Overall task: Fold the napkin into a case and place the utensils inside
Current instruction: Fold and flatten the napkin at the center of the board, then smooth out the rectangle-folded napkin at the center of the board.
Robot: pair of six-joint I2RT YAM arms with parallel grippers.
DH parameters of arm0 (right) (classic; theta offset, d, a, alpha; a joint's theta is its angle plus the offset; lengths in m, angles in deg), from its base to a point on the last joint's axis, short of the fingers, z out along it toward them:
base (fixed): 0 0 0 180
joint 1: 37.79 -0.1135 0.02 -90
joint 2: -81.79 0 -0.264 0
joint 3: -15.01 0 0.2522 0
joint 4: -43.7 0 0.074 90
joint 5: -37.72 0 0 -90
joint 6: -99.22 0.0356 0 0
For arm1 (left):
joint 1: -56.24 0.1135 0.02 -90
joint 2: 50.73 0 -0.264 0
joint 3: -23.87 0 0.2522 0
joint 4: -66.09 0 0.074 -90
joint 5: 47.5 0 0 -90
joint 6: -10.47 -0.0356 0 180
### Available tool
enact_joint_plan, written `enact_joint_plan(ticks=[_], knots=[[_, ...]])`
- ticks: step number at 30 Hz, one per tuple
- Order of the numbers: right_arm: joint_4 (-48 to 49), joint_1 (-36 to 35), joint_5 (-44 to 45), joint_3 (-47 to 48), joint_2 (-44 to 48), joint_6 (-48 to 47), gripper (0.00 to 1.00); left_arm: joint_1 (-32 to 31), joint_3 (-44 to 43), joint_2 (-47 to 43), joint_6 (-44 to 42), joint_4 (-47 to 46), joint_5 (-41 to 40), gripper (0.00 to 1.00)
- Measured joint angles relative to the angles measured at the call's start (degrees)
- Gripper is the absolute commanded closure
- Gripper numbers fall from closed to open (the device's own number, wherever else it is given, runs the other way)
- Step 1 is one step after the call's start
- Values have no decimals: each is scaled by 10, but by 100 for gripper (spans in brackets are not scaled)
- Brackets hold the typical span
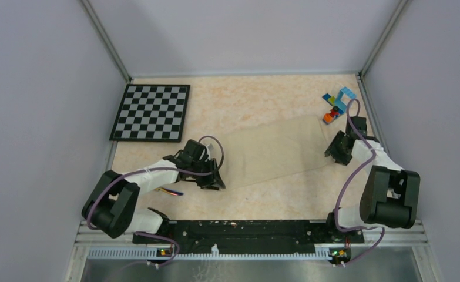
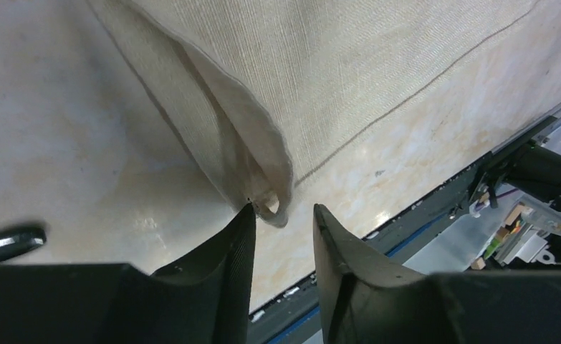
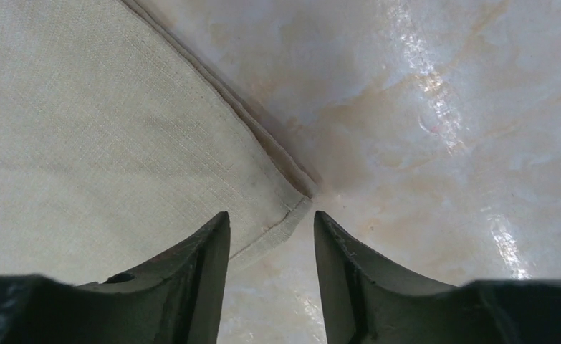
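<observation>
Jaws apart, left gripper (image 2: 284, 212) and right gripper (image 3: 271, 218) each sit at an end corner of the folded napkin (image 1: 274, 150), its long axis running between them

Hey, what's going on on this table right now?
A robot is folding a cream napkin, which lies as a long folded strip on the table. The left end effector is at its left end corner and the right end effector at its right end corner. Both stand open, neither gripping the cloth.
</observation>
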Motion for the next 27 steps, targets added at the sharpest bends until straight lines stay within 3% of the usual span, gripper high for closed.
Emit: enact_joint_plan(ticks=[3, 6, 10, 14, 19, 27], knots=[[-20, 0, 7, 0, 36, -6, 39, 0, -2, -43, -10, 41, 4, 40], [-31, -6, 12, 5, 102, -10, 33, 0, -8, -110, -13, 76, 13, 40], [-10, -9, -40, 35, 116, -12, 37, -1, -29, -151, -9, 76, 38, 42], [27, -9, -108, 44, 34, -4, 36, -2, -58, -83, -3, 40, 53, 44], [34, -8, -111, 10, -19, -2, 32, -1, -69, 21, -1, -1, 47, 38], [36, -8, -82, -6, -20, -3, 32, 1, -33, 38, -4, -26, 33, 26]])
